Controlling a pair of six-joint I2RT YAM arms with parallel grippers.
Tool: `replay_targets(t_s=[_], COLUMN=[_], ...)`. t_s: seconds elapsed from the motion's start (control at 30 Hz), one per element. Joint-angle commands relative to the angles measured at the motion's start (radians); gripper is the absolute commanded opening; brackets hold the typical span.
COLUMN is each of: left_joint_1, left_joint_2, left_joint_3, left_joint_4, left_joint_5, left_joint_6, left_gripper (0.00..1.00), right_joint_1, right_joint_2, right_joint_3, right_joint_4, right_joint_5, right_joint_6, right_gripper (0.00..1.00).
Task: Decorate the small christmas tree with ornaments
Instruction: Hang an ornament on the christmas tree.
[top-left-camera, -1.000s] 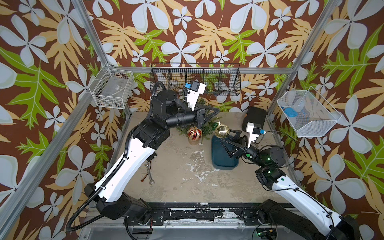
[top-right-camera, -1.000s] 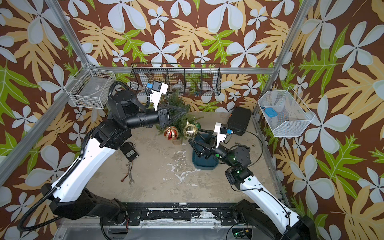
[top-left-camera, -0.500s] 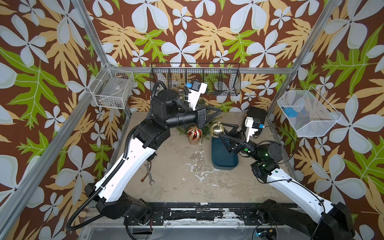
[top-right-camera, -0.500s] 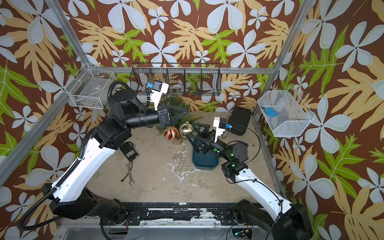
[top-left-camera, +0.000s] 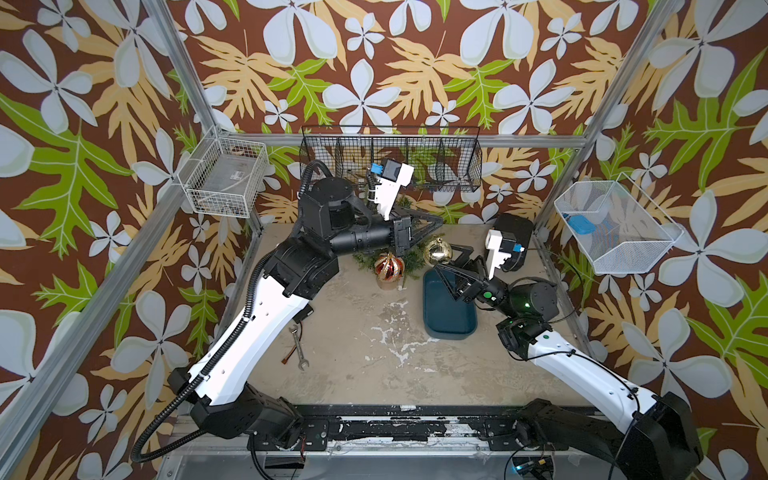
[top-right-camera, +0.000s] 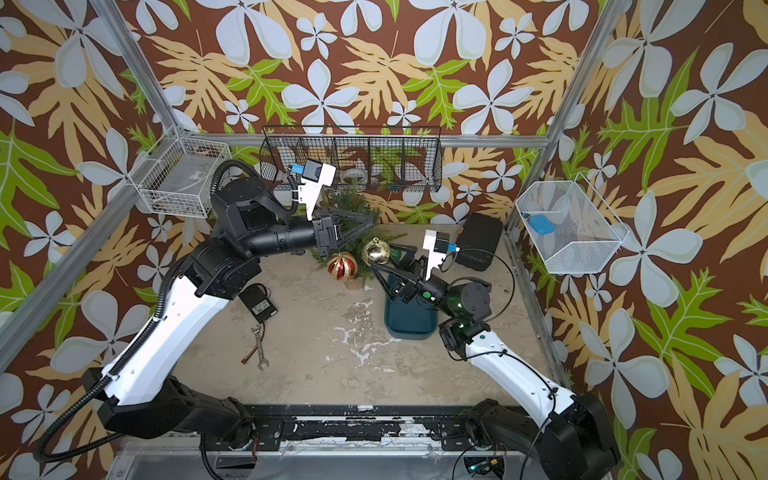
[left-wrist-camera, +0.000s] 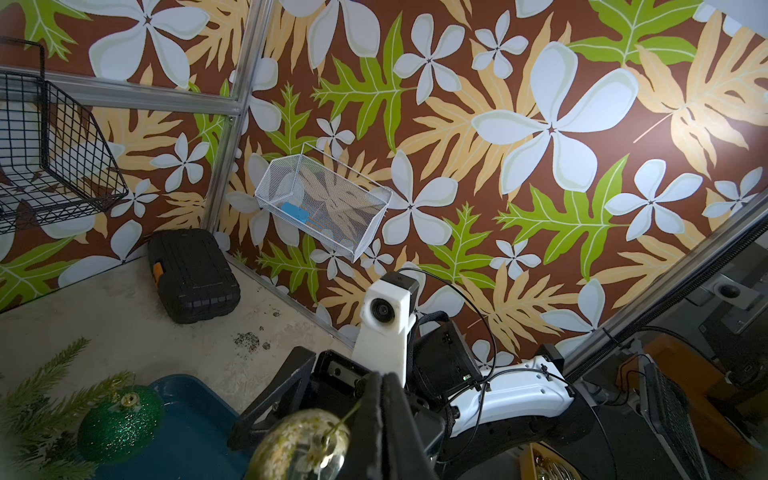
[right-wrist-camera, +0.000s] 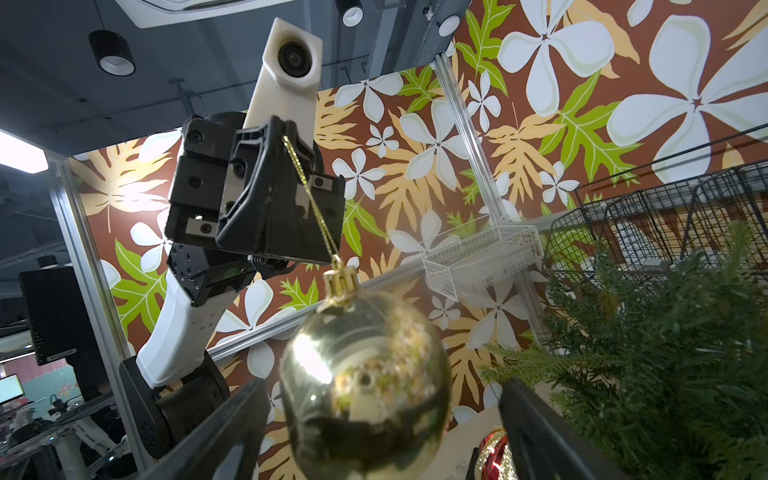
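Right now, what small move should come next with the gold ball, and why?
Probably close the right tool gently on the gold ball: its open fingers flank the ball, which dangles from a cord pinched in the left tool.

Table (top-left-camera: 374, 374) holds tree (top-right-camera: 355, 205), tray (top-left-camera: 451, 330), wrench (top-left-camera: 298, 348), case (top-left-camera: 519, 230), perhaps a meter (top-right-camera: 258, 304).

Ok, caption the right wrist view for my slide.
Gold bauble hangs by its cord from the left end effector, between the right end effector's open fingers, beside the tree.

Both top views look steeply down from above the front edge of the worktop (top-left-camera: 353, 374); the wrist views face each other, close on the gold bauble (right-wrist-camera: 365, 382)
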Motion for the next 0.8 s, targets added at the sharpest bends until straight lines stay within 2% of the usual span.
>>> replay_targets(t_s=[0.0,0.4,0.63,0.77], left_joint_1=[-0.002,-0.002,-0.002,-0.002], left_joint_2=[-0.006,-0.006,-0.006,-0.006], left_joint_3=[0.007,0.007,0.012,0.012], left_joint_4=[0.017,0.021,0.022,0.026], left_joint_5=[0.009,0.013,0.013,0.019], left_joint_6=[0.004,-0.004,-0.003,-0.008], left_gripper=[0.0,0.0,0.0,0.0], right_joint_1=[0.002,0.007,0.008,0.01], right_joint_2=[0.003,0.033,0.036,0.033], right_joint_3=[0.009,0.023,0.024,0.021], right_joint_4=[0.045,0.087,0.105,0.109], right_joint_5=[-0.01,-0.031,-0.047,-0.04], right_joint_6=[0.006,0.026,0.033,0.028], right_gripper=[0.9,0.86,0.88,0.83])
